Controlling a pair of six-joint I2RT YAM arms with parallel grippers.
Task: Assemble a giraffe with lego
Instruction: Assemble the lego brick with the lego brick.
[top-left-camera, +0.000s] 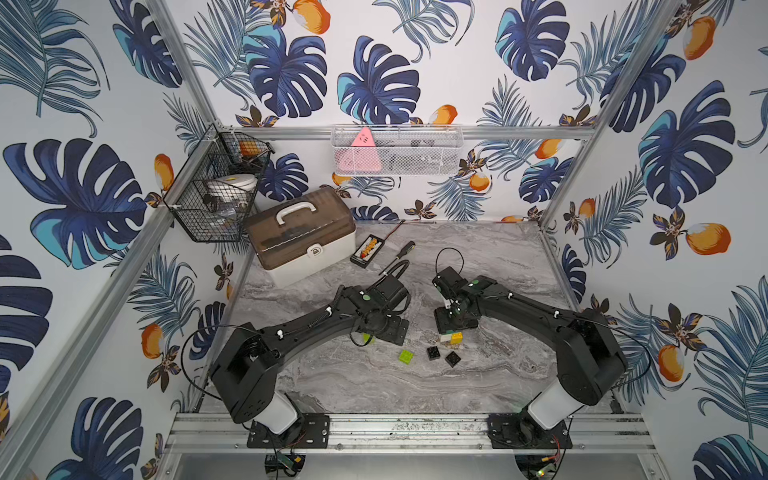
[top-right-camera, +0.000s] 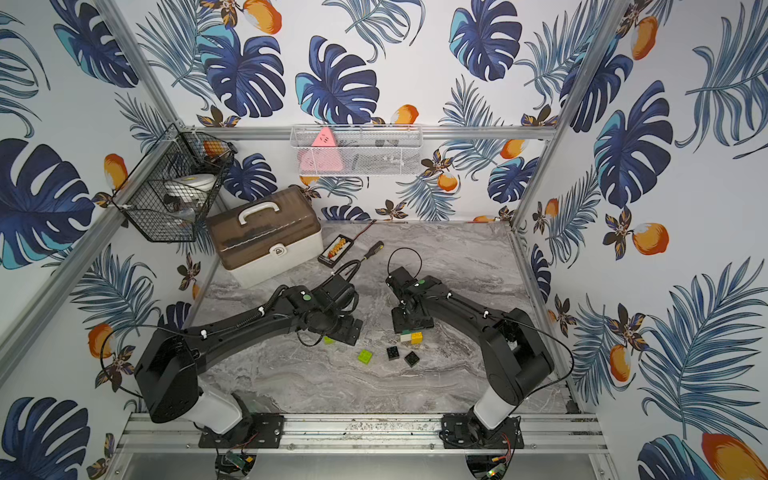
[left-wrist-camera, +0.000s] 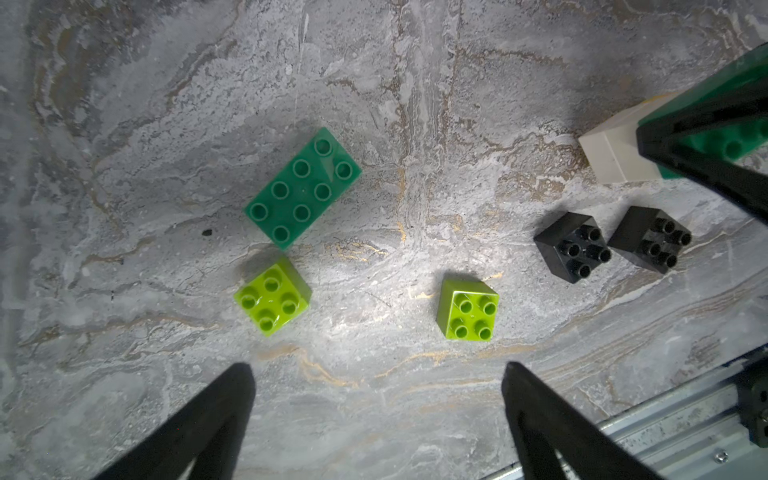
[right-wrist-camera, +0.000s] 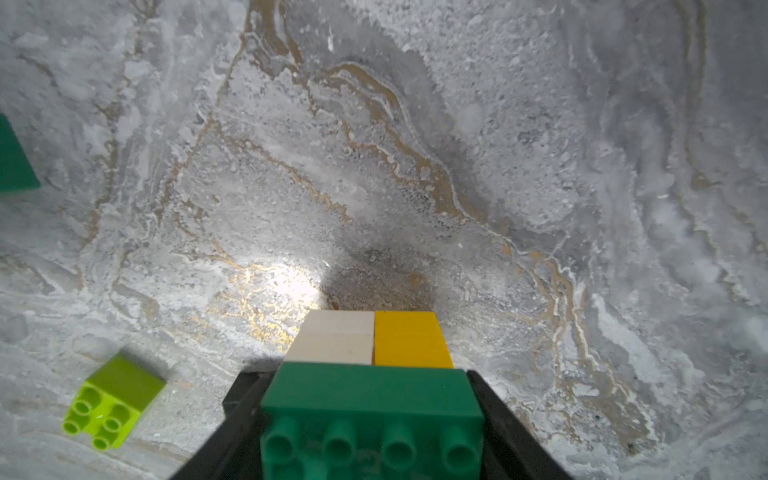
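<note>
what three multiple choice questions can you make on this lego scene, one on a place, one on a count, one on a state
1. Where is the loose dark-green brick?
A) on the table, next to a lime brick
B) stacked on top of that lime brick
C) wedged under it

2. How many black bricks lie loose?
A) one
B) two
C) four

3. What is the right hand doing?
A) open and empty
B) gripping the part-built giraffe
C) gripping a black brick

Answers:
1 A: the left wrist view shows it flat on the marble, studs up, by the lime brick's corner.
2 B: two sit side by side.
3 B: its fingers flank a dark-green brick joined to white and yellow ones.
</note>
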